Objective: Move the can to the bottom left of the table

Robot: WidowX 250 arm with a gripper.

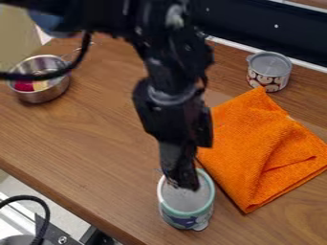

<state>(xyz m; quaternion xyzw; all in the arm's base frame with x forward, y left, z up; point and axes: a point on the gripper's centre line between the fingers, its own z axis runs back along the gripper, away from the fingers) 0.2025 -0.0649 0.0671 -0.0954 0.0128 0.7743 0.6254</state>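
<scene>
Tellingly, the pincer (180, 183) hangs over the teal-rimmed can (182, 215) beside an orange cloth (256, 148), whether spread or closed unclear; seemingly off-centre, it could press the rim and tip the can.

Soft, moderately bright light falls fairly evenly across the tabletop (96, 143); its source cannot be told. Faint shadow gathers beside the metal pot (46, 95), whose wall carries small highlights. The orange cloth (246, 143) darkens gently along its fold, and pale glints break the dark arm (172, 62).
</scene>
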